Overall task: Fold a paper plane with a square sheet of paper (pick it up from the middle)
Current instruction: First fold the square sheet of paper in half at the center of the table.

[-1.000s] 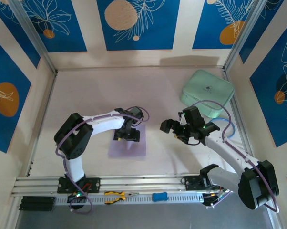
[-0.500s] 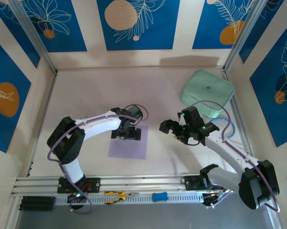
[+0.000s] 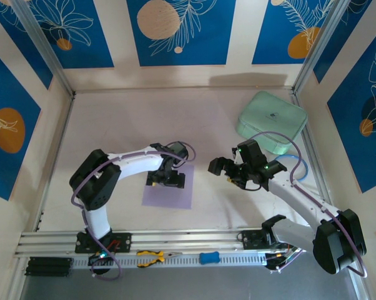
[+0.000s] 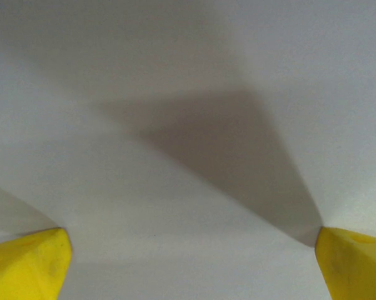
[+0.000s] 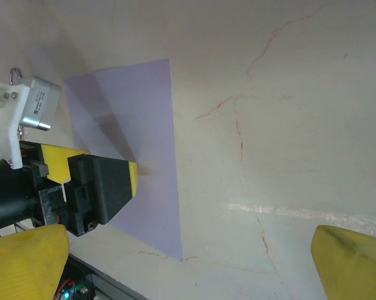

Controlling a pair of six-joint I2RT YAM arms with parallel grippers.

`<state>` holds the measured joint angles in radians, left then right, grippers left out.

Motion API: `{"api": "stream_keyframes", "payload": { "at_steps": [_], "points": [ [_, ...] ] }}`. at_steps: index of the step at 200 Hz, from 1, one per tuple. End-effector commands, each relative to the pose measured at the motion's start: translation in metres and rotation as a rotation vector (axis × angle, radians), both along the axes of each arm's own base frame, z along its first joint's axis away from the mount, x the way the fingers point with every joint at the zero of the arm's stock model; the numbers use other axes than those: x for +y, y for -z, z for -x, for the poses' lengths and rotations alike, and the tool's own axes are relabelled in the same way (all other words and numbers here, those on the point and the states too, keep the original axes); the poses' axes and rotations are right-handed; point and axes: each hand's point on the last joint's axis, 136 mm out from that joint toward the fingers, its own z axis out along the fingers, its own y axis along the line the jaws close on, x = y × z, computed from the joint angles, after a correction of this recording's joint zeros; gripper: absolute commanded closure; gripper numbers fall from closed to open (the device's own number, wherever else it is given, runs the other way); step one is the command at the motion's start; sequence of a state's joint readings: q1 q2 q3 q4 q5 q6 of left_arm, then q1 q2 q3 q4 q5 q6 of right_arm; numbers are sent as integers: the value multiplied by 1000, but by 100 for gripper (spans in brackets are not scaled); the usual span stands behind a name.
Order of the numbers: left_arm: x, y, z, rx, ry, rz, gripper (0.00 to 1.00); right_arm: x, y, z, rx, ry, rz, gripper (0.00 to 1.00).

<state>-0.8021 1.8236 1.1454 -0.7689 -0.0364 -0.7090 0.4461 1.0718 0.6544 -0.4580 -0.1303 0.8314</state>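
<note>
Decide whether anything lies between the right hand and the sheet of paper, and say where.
Nothing visible does. The right hand hovers open over the table, just off the right edge of the sheet, with bare tabletop between them. The left hand, also open, is over the sheet's far part, clear of that gap.

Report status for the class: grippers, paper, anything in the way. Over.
Both open: left gripper low over the square sheet of paper, right gripper beside it. Sheet flat, unfolded. The mint-green case sits far right, apart.
</note>
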Motion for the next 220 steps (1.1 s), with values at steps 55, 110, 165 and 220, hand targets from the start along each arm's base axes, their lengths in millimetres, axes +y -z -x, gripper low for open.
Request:
{"api": "stream_keyframes", "payload": {
  "at_steps": [55,110,165,220],
  "points": [
    [3,19,16,78,7,-22,2,-1,4,4,28,2,9,0],
    [-2,10,10,34,15,15,12,-5,6,4,28,24,32,0],
    [-18,-8,1,-50,36,124,33,-46,9,-5,3,138,280,1],
    [-44,-34,-10,-126,65,290,50,-56,-7,-17,-105,167,317,1]
  ]
}}
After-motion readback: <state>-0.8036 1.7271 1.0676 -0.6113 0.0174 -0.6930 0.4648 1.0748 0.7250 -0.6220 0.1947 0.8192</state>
